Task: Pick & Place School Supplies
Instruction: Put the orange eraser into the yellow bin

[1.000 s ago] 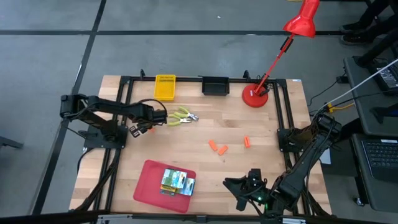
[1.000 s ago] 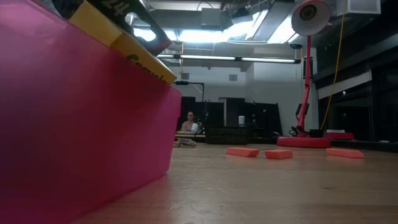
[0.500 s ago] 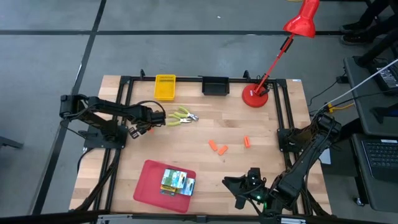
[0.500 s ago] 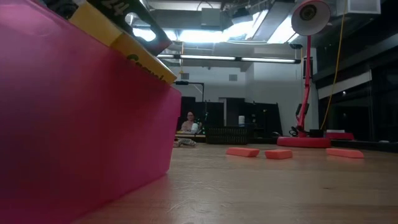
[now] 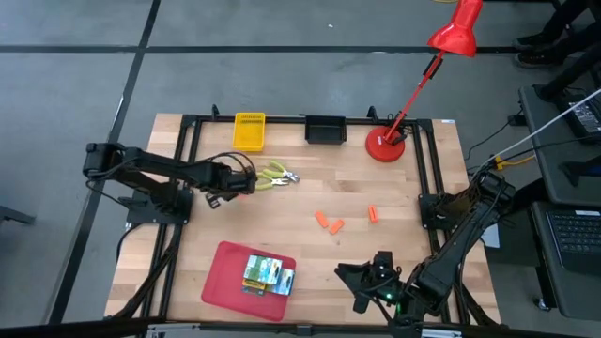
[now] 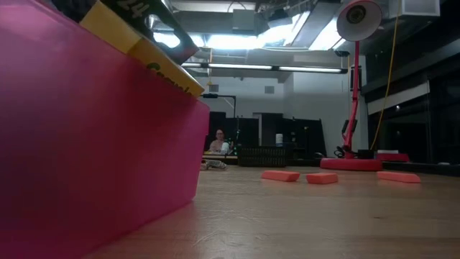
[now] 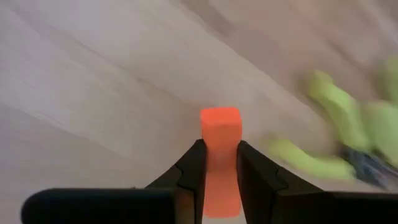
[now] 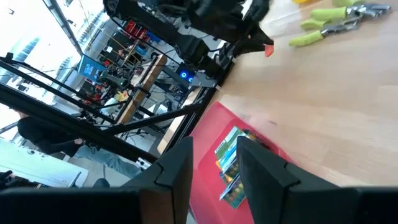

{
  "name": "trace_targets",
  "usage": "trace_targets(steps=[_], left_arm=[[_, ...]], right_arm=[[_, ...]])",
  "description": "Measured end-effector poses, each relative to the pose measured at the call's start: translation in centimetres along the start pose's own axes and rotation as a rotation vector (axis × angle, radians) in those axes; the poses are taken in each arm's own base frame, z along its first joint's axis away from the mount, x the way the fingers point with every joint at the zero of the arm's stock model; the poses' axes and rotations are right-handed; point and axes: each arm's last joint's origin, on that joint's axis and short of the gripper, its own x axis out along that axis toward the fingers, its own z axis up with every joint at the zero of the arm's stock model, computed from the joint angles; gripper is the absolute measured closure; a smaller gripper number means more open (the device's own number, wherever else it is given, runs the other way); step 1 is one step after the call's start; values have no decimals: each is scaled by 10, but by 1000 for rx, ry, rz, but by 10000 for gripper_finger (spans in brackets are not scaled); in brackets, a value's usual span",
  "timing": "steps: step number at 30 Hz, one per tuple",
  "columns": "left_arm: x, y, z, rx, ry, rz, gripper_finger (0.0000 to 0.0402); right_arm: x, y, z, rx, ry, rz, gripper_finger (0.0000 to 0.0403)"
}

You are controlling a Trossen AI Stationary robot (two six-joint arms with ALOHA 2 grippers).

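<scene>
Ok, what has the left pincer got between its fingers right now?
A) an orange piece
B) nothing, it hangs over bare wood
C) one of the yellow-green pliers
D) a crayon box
A: the left wrist view shows the left pincer closed on an orange piece that sticks out between its fingers, while the yellow-green pliers lie apart on the wood beyond it.

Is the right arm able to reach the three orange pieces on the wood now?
Probably yes: the right gripper waits with open jaws near the orange pieces, and only bare table lies between them.
</scene>
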Motion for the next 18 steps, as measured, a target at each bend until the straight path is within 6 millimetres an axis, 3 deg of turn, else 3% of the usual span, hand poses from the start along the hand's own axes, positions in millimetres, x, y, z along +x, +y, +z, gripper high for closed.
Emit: trace_targets(steps=[3, 6, 9, 13, 18], left_arm=[[-23, -23, -12, -3, -5, -232, 338], [-39, -47, -5, 33, -132, -374, 338], [-47, -74, 24, 44, -247, -431, 338], [-40, -95, 76, 56, -316, -402, 338], [-24, -97, 127, 62, -292, -313, 338]], right_arm=[[1, -1, 1, -8, -21, -2, 275], [4, -2, 3, -17, -30, -12, 275], [7, -2, 4, -21, -37, -19, 275], [11, -2, 6, -29, -38, -28, 275], [14, -3, 7, -23, -45, -35, 275]])
